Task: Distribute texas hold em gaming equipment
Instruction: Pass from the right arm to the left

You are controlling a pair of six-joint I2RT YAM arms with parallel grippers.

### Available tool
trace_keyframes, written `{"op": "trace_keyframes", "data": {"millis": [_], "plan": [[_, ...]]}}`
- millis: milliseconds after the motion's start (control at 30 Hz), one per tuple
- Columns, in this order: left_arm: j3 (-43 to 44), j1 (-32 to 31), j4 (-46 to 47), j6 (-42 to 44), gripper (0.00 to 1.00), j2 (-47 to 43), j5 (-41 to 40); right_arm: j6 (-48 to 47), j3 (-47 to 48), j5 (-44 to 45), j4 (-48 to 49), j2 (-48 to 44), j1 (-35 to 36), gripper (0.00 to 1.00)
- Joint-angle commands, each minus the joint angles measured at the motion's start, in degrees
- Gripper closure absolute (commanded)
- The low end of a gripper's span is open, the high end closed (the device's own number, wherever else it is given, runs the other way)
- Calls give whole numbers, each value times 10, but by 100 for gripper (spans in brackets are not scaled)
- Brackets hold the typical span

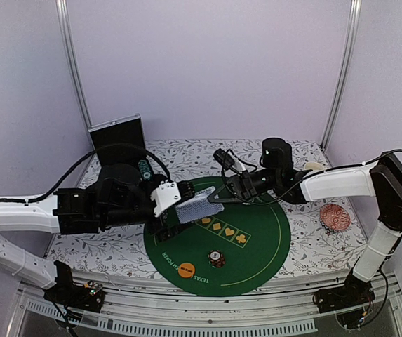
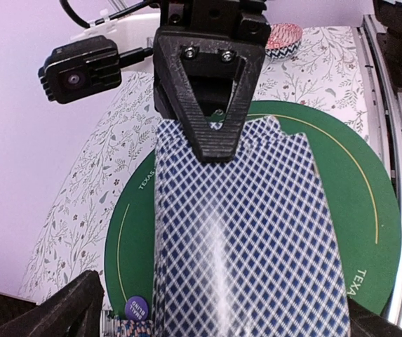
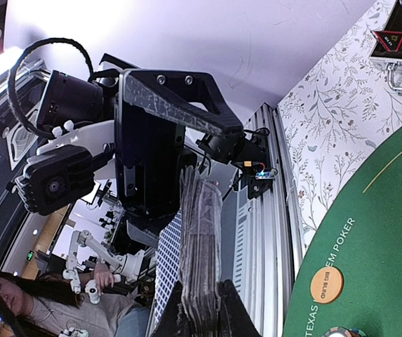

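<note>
A deck of playing cards (image 1: 197, 206) with blue diamond-patterned backs hangs over the far left of the round green poker mat (image 1: 257, 239). My right gripper (image 1: 216, 198) is shut on the deck's right end; in the right wrist view the cards' edges (image 3: 201, 239) stand between its black fingers (image 3: 237, 316). In the left wrist view the card backs (image 2: 243, 239) fill the space between my left gripper's (image 2: 222, 317) fingers, which stand wide open on either side of the deck. An orange round disc (image 1: 186, 270) and a short chip stack (image 1: 217, 258) lie on the mat's near part.
A purple small-blind disc (image 2: 137, 307) and more chips (image 2: 127, 327) lie on the mat under the deck. An open case (image 1: 120, 137) stands at the back left, a red-edged triangle marker (image 3: 390, 40) inside it. A patterned bowl (image 1: 336, 216) sits right.
</note>
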Motion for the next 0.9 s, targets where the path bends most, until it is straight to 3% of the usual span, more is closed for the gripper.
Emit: {"op": "trace_keyframes", "data": {"millis": [0,267,600,867], "plan": [[2,8,67,7,2,25,20,12,-10,-10,20,-24,2,98],[-4,19,109,-9,2,42,41,16,-9,-4,24,-24,2,98],[-9,31,112,-23,20,52,61,20,-9,-1,30,-23,2,98],[-4,33,108,-25,17,66,69,26,-9,2,37,-22,2,98]]}}
